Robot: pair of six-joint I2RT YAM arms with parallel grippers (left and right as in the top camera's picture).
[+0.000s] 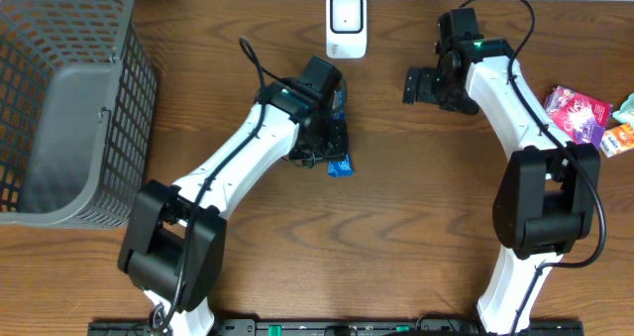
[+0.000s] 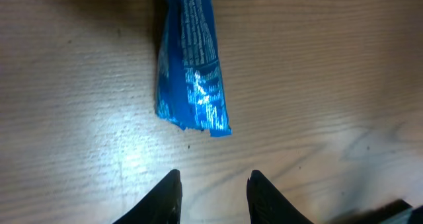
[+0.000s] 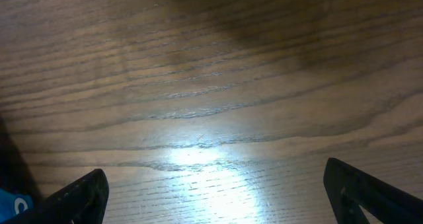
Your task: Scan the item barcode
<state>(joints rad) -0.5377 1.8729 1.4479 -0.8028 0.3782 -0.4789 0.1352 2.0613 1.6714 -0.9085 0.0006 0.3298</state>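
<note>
At the far left we see a grey mesh basket [image 1: 59,128] standing on the wooden table [image 1: 396,237], well apart from the action. Moving right, the left gripper [image 2: 213,178] hangs over the blue packet [image 2: 195,72], which lies flat on the wood near the table's middle. In the wrist view the claw is narrowed but parted, with bare table showing in the gap. The packet's crimped end sits just beyond the fingertips [image 2: 170,191], so we read it as grasping nothing.

Behind the packet, at the back edge, sits the white scanner [image 1: 346,24]. To its right the right gripper [image 1: 416,85] hovers over bare wood, fully released and empty. At the far right edge lie more snack packets [image 1: 580,113].

We judge that the step in hand is the pickup, with the scan itself not yet begun. The next move calls for the left claw to reach further over the packet, pinch its thin body, then lift and turn it toward the scanner. We cannot tell which face carries the barcode.
</note>
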